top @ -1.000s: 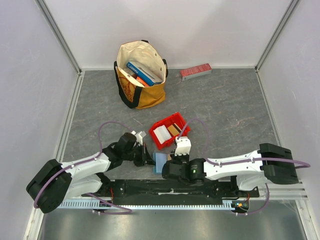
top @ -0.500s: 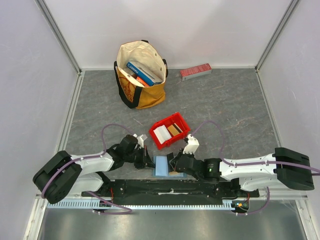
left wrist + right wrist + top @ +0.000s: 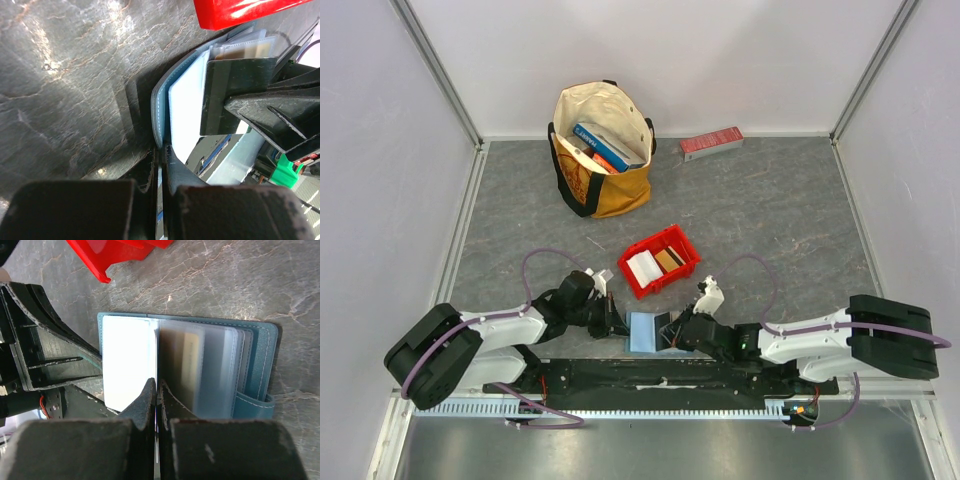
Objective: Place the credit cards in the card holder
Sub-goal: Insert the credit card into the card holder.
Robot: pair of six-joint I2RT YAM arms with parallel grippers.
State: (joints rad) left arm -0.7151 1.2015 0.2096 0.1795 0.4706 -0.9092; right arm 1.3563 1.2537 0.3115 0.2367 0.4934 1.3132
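The teal card holder (image 3: 642, 332) lies open at the near table edge between my two grippers. My left gripper (image 3: 617, 323) is shut on its left cover edge (image 3: 157, 112). My right gripper (image 3: 672, 335) is shut on a black card at the holder's sleeves. In the right wrist view the card holder (image 3: 260, 350) shows a white page on the left and stacked sleeves on the right, with a tan card (image 3: 187, 360) behind the sleeves. A white card (image 3: 642, 266) and a tan card (image 3: 667, 259) lie in the red bin (image 3: 682, 243).
A yellow tote bag (image 3: 602, 150) with books stands at the back. A long red box (image 3: 711, 143) lies by the back wall. The red bin sits just behind the card holder. The black arm mount (image 3: 650, 378) runs along the near edge.
My right arm has swung down and to the right, and its gripper now lies low at the holder's right side. The holder has opened wider. My left gripper has barely moved.
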